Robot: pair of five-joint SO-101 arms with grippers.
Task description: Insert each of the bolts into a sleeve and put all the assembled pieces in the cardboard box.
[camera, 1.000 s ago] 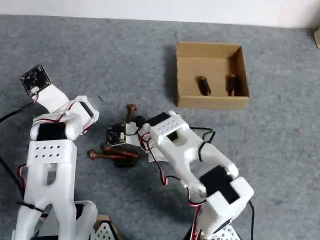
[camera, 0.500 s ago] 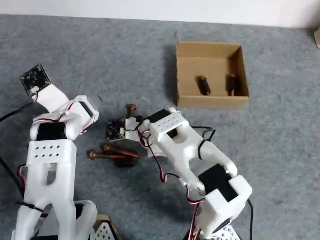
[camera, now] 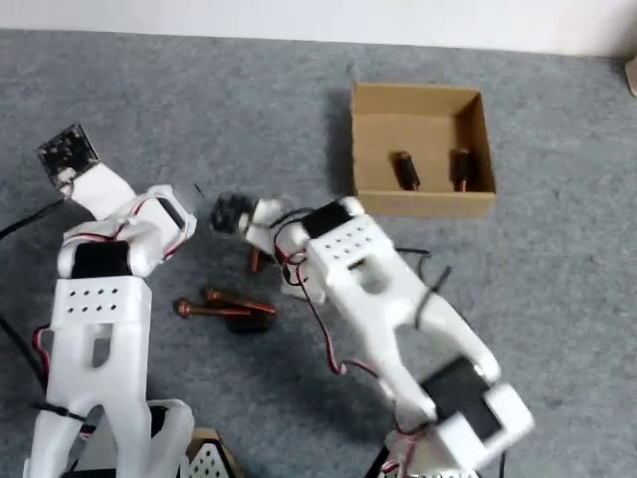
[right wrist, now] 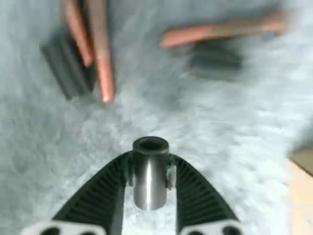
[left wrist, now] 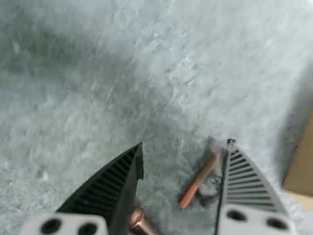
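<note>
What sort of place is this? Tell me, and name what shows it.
Probably a robotics test bench, not a factory: two white hobby-style arms on a grey felt-covered table, loose bolts and a small cardboard box laid out for practice; the right end effector holds a sleeve.

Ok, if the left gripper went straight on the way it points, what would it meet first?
Probably the grey carpet, seen between the open fingers of the left gripper. A copper bolt lies close to one finger and might be touched too; depth is unclear.
</note>
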